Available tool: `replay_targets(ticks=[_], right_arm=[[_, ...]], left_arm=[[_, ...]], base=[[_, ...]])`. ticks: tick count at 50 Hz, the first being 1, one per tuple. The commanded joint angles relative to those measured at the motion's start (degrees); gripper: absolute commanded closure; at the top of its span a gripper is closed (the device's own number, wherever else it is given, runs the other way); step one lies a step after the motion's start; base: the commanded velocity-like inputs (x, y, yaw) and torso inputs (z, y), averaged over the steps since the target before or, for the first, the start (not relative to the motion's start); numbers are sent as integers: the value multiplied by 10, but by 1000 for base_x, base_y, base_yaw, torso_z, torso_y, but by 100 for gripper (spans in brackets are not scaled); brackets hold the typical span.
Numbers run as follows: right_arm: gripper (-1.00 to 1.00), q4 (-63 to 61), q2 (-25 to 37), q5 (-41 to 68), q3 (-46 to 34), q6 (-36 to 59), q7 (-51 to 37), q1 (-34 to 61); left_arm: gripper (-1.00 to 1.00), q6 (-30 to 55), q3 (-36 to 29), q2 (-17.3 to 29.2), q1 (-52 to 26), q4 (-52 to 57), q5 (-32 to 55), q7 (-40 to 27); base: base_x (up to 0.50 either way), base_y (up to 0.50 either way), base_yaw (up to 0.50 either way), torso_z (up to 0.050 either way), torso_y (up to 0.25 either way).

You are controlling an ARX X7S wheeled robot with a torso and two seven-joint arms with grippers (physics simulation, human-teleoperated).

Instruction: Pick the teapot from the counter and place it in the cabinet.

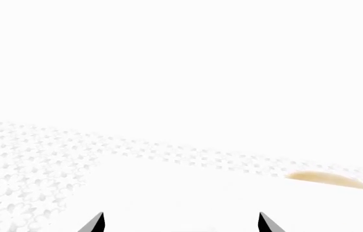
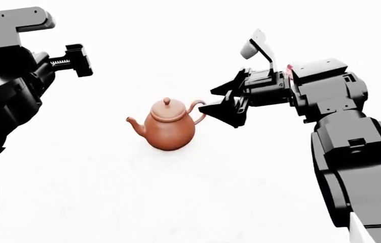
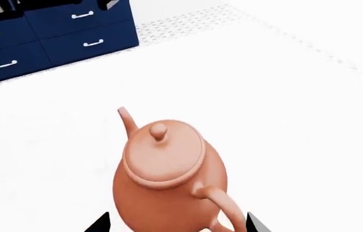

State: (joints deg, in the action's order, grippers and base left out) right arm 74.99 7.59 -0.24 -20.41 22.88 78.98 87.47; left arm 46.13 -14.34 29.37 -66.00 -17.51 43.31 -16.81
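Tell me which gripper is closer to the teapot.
The right gripper: its open fingers flank the teapot handle. The left gripper is raised well off on the spout side, above the counter.

We find the small terracotta-brown clay teapot [image 2: 168, 125] standing on the broad white marble-like counter [image 2: 109, 192], between our arms, right gripper [image 2: 226, 105] just beside its handle.

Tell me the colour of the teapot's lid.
Terracotta brown, matching the body of the teapot; the lid shows best in the right wrist view.
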Motion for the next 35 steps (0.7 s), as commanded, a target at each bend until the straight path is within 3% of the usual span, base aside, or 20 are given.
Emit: replay_targets(ticks=[1,35], right_arm=[[-100,0,0,1,-11,-7,-16,-11],[-100,0,-2,1,-28,-19,-75,-30]], left_arm=[[-100,0,-1,0,0,0,1,0],[-100,-1,-2,1,0,-1,2,-2]], base=[[0,0,0,0,0],[0,0,0,0,0]])
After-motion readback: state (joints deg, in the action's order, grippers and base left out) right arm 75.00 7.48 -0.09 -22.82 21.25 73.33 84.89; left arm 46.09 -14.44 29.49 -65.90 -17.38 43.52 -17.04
